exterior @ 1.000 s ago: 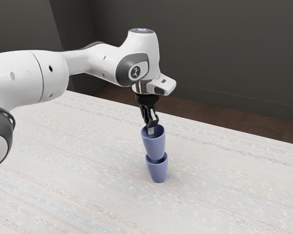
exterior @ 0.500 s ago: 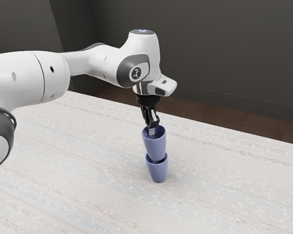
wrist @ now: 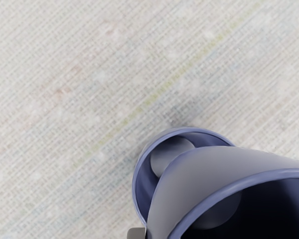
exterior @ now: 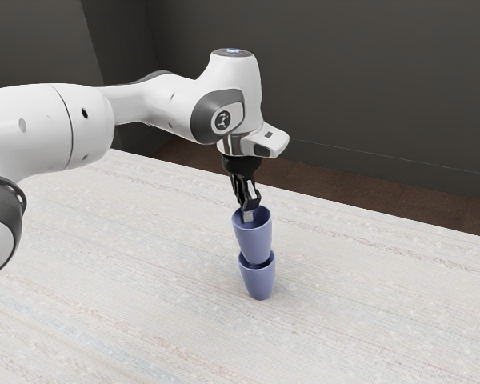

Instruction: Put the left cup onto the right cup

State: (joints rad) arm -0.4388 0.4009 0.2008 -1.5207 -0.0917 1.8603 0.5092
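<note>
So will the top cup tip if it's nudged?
Probably tippy: the top cup sits only part-way in the bottom cup, a tall narrow stack on a small base. Likely stiff: its rim shows no dent where the gripper pinches it.

— Noticed the walls?
— Looked dark grey, dimly lit. Met a reddish-brown floor beyond the far edge.
— And the tabletop?
— Seemed pale, woven-looking, faintly streaked with pink and green.

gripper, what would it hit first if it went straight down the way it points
The gripper pinches the rim of the upper cup, so it would likely push that cup harder into the lower cup beneath; the table comes after. Depth inside the cup is unclear.
</note>
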